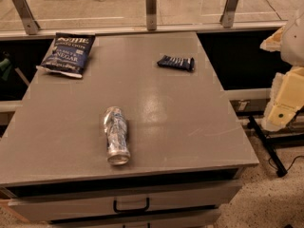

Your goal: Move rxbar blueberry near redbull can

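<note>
The single camera view looks down on a grey tabletop (pixel 199 127) with drawers beneath its front edge. The rxbar blueberry (pixel 176 62) lies flat near the far right part of the surface, its dark navy wrapper showing a row of white lettering too small to read. The redbull can (pixel 116 135) lies on its side toward the front, left of centre, its shiny metal end facing the camera; its silver and blue skin carries no print that can be made out. The two are well apart, with bare tabletop between them. At the far left corner sits a blue chip bag (pixel 68 53), whose white print looks like "Kettle" above a word ending in "-EGAR", probably vinegar. The gripper (pixel 284 101) hangs off the right side of the tabletop, a cream-coloured shape at the frame's edge, clear of the surface and near none of the items; whether it is open or closed cannot be told from here, though nothing appears to be held in it. As I judge it, the task is at its very start: the bar is not yet grasped, and the reach, pick-up, carry and placing beside the can all remain.
</note>
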